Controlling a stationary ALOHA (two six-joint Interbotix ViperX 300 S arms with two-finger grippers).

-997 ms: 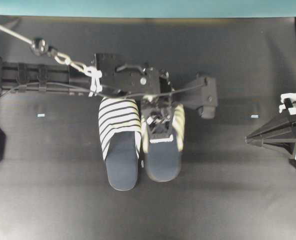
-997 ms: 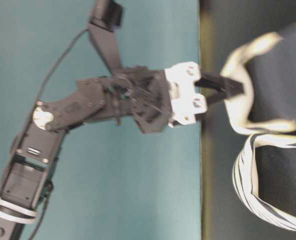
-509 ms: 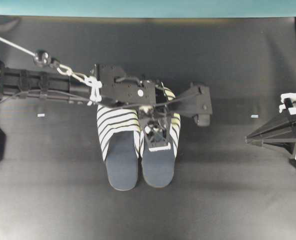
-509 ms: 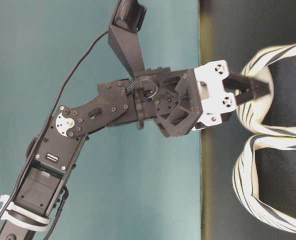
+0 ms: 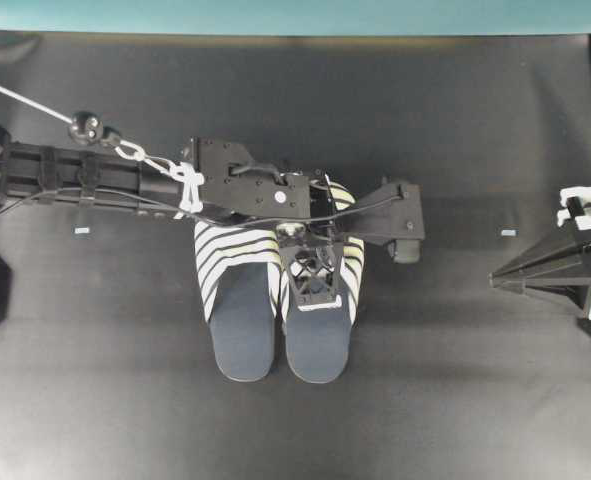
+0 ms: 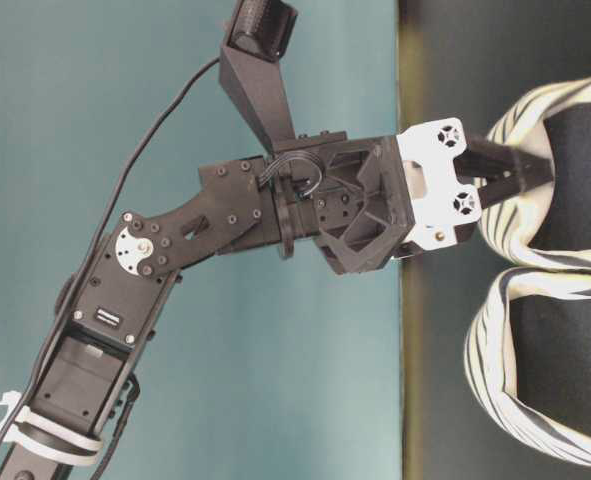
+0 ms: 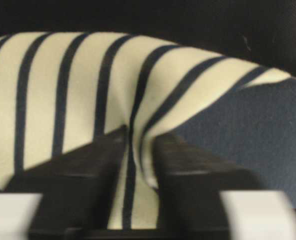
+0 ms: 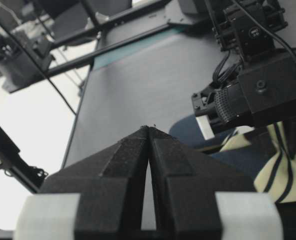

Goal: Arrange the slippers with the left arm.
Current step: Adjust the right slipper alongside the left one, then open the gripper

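Observation:
Two striped slippers lie side by side at the table's middle, heels toward the front edge. The left slipper (image 5: pixel 240 300) lies free. My left gripper (image 5: pixel 315 290) points down onto the striped upper of the right slipper (image 5: pixel 320 345). In the left wrist view, the left gripper (image 7: pixel 140 137) has its jaws slightly apart, and a raised fold of that upper (image 7: pixel 137 100) stands between them, against the right finger. My right gripper (image 5: pixel 495 278) rests shut at the table's right edge, away from both slippers; the right wrist view shows the right gripper (image 8: pixel 149 129) with tips touching.
The left arm (image 5: pixel 95 175) reaches in from the left edge across the slippers' toes, with a cable and zip ties along it. Its camera housing (image 5: pixel 403 215) sticks out to the right of the slippers. Black table (image 5: pixel 445 400) and a teal back wall (image 6: pixel 225 400).
The left gripper brought the right slipper down and leftward until it sits level beside the other. Its jaws, shut on the upper before, have parted a little.

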